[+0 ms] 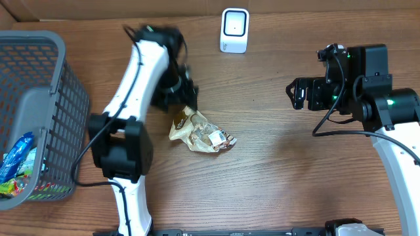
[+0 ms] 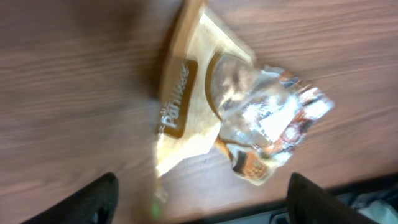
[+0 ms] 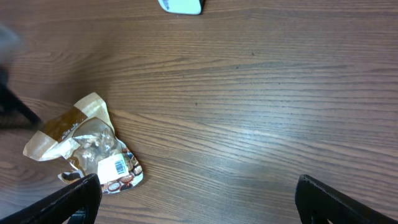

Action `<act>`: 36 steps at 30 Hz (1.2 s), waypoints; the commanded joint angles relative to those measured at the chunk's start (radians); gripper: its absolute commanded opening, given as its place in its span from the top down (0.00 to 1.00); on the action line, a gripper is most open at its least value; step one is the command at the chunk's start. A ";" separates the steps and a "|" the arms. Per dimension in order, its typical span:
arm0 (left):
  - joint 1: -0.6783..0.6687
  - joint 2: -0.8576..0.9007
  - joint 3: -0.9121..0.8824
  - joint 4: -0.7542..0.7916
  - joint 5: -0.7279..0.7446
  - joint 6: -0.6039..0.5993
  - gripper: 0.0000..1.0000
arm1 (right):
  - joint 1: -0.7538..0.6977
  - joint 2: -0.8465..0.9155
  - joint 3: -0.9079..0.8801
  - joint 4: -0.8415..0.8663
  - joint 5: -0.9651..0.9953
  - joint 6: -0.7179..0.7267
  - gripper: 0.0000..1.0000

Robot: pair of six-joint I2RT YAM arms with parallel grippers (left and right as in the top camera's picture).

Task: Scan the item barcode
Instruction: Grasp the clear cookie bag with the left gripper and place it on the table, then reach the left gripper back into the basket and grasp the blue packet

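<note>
Wooden table [image 1: 275,170], snack packet [image 2: 236,112] blurred, scanner [image 3: 180,5] half out of frame.

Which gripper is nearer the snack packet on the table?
Left. The left gripper hovers at the far end of the snack packet; the right gripper hangs well off to its right.

Even, bright light; left wrist view motion-blurred; glare on packet [image 2: 267,118]; overhead mostly sharp.

One snack packet [image 1: 199,132] lying flat, one scanner [image 1: 234,30] standing, one mesh basket [image 1: 65,118] holding several wrappers [image 1: 16,160], two arms hovering, left arm [image 1: 138,78], right arm [image 1: 394,154]
</note>
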State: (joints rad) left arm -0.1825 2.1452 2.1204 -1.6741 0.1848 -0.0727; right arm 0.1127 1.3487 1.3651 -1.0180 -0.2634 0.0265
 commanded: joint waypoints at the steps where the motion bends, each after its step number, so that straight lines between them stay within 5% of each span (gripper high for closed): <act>1: 0.051 -0.037 0.248 -0.016 0.031 -0.009 0.25 | 0.005 -0.004 0.029 0.005 -0.008 0.004 0.00; 6: 0.164 -0.155 0.482 -0.016 0.026 -0.102 0.24 | 0.005 -0.004 0.029 -0.003 -0.008 0.004 0.00; 17: 0.667 -0.457 0.450 -0.016 -0.171 -0.281 0.20 | 0.005 -0.004 0.029 -0.003 -0.008 0.004 0.00; 25: 0.951 -0.431 0.220 0.001 -0.265 -0.446 0.16 | 0.005 -0.004 0.029 -0.003 -0.008 0.004 0.00; 36: 1.047 -0.304 -0.157 0.204 -0.400 -0.705 0.19 | 0.005 -0.003 0.029 -0.029 -0.008 0.003 0.00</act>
State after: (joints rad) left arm 0.8536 1.8187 2.0117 -1.4872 -0.1432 -0.6563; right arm 0.1131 1.3487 1.3651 -1.0439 -0.2634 0.0265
